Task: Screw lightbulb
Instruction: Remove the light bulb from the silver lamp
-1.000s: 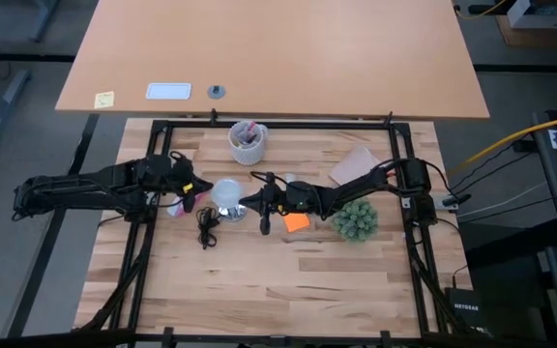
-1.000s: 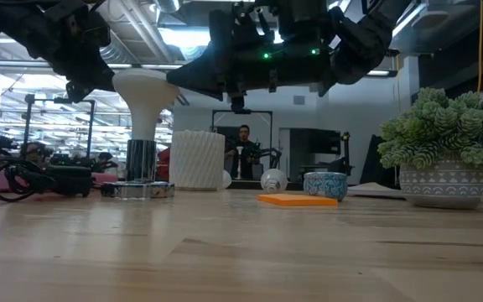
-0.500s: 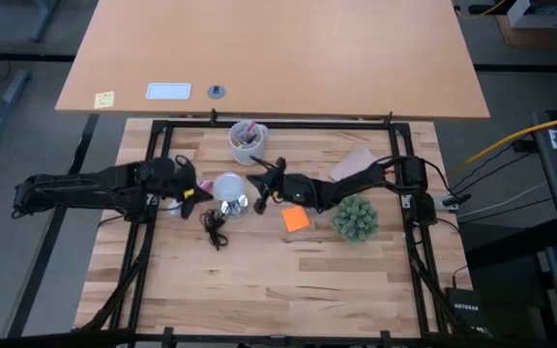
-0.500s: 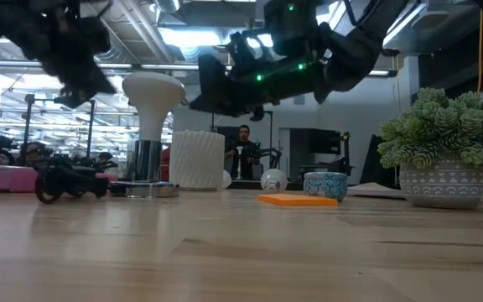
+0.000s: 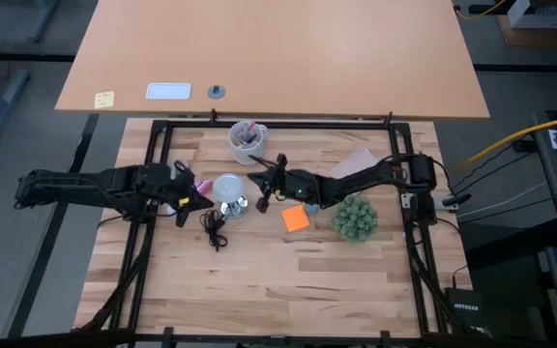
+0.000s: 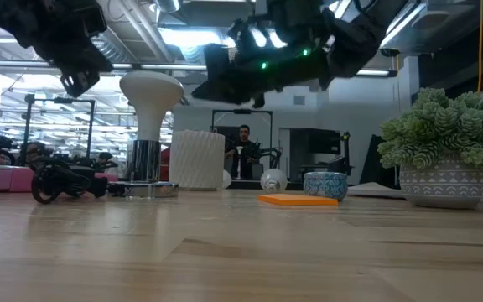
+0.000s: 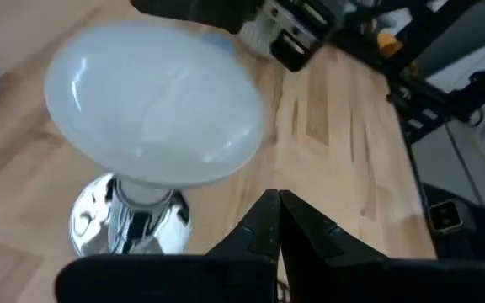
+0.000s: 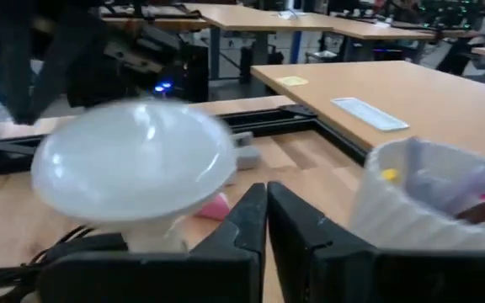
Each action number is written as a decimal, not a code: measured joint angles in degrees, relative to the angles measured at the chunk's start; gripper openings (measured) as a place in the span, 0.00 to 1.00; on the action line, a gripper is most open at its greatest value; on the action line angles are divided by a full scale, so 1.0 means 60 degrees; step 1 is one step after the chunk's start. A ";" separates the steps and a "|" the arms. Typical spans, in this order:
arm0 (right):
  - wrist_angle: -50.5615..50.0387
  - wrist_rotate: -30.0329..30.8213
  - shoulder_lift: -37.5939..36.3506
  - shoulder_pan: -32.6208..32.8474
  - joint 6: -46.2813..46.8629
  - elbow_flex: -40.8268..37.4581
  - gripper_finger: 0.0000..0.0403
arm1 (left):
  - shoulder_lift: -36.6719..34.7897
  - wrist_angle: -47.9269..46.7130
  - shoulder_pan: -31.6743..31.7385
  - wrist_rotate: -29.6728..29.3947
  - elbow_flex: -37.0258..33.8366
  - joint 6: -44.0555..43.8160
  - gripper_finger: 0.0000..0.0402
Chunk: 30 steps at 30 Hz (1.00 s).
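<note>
Hidden or cut off: in the low view both arms are cropped by the top of the frame; the socket's [image 5: 235, 205] black cord [image 5: 211, 226] shows there only as a dark tangle. In the right wrist view the bulb's neck drops out of sight behind that arm's own fingers.
Lightbulb: the lightbulb [image 5: 227, 188] stands upright, base down in the shiny silver socket, near the middle of the tabletop [image 5: 278, 280], slightly toward its left edge and nearer the far edge than the near one. White frosted dome, broad and round on top, tapering funnel-like to a narrow neck.
Left gripper: the left gripper [image 5: 188, 193] hangs just beside the bulb on its left-edge side, off the glass, fingers [image 7: 263, 225] pressed together on nothing.
Right gripper: the right gripper [image 5: 260, 196] hangs just beside the bulb on the other side, clear of it, fingers [image 8: 251, 220] together and holding nothing.
Tabletop: pale wood planks inside a black frame. A ribbed white cup of pens [image 5: 247, 141] sits toward the far edge, an orange sticky note [image 5: 296, 218] and a small potted plant [image 5: 356, 218] toward the right edge.
Room: a second tan desk [image 5: 269, 53] lies beyond the far edge; the low view shows a workshop with a person [image 6: 243, 151] far behind.
</note>
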 joint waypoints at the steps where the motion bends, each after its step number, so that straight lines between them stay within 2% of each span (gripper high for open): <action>1: -0.0230 0.0007 -0.0187 -0.0005 -0.0096 0.0000 0.05 | -0.0086 0.0014 -0.0043 -0.0107 0.0054 0.0014 0.00; 7: -0.1351 -0.0481 -0.1183 0.0206 -0.0331 0.0000 0.05 | -0.0885 0.0073 -0.0146 -0.1633 0.0544 0.1055 0.00; 11: -0.1363 -0.1392 -0.1410 0.0487 -0.0336 0.0004 0.05 | -0.1399 0.0065 -0.0143 -0.3382 0.0623 0.1553 0.00; 14: -0.1352 -0.1630 -0.1367 0.0810 -0.0330 0.0000 0.05 | -0.1415 0.0006 -0.0142 -0.4414 0.0623 0.1565 0.00; 21: -0.0575 -0.1634 -0.0789 0.1300 -0.0330 0.0000 0.05 | -0.0228 0.0039 -0.0142 -0.4695 0.0511 0.1545 0.00; 30: -0.0419 -0.1288 -0.0485 0.1047 -0.0351 0.0004 0.05 | 0.1216 0.0143 -0.0135 -0.4918 0.0441 0.1354 0.00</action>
